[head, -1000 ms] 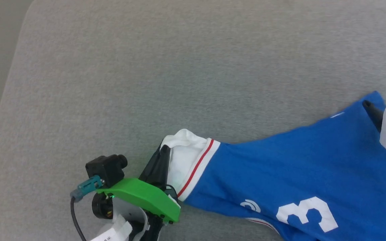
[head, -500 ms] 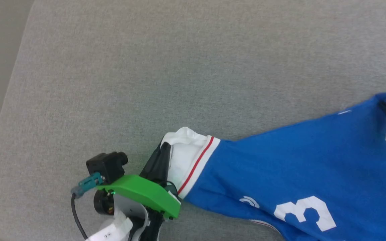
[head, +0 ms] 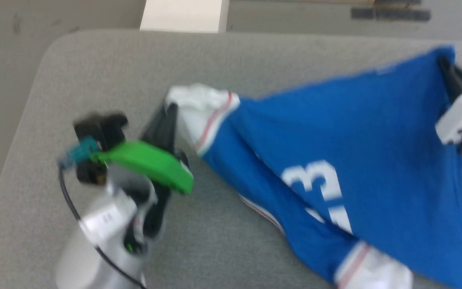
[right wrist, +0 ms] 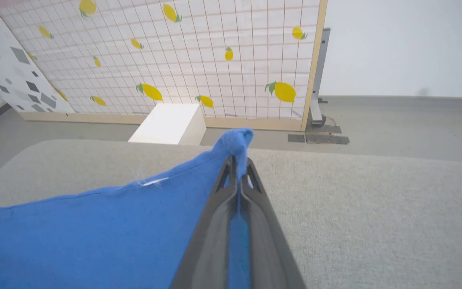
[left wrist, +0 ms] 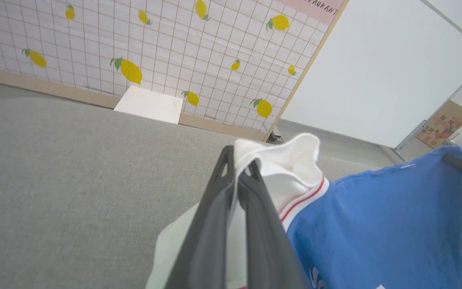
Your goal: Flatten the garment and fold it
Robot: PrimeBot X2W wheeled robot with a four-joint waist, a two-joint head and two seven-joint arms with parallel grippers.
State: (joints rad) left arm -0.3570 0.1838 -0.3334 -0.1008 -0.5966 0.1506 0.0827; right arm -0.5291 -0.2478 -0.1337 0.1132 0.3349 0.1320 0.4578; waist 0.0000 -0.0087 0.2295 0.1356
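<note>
Above one grey table [head: 94,60]: one garment [head: 375,140] pinched by two grippers, left gripper [left wrist: 241,160] clamped on one white sleeve [left wrist: 291,172], right gripper [right wrist: 239,160] clamped on one blue corner.

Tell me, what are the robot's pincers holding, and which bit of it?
Both hold the garment, a blue jersey: the left pincer pinches its white sleeve, the right pincer pinches a blue corner.

Green wrist cover [head: 146,164], blk fingers [left wrist: 211,224].
</note>
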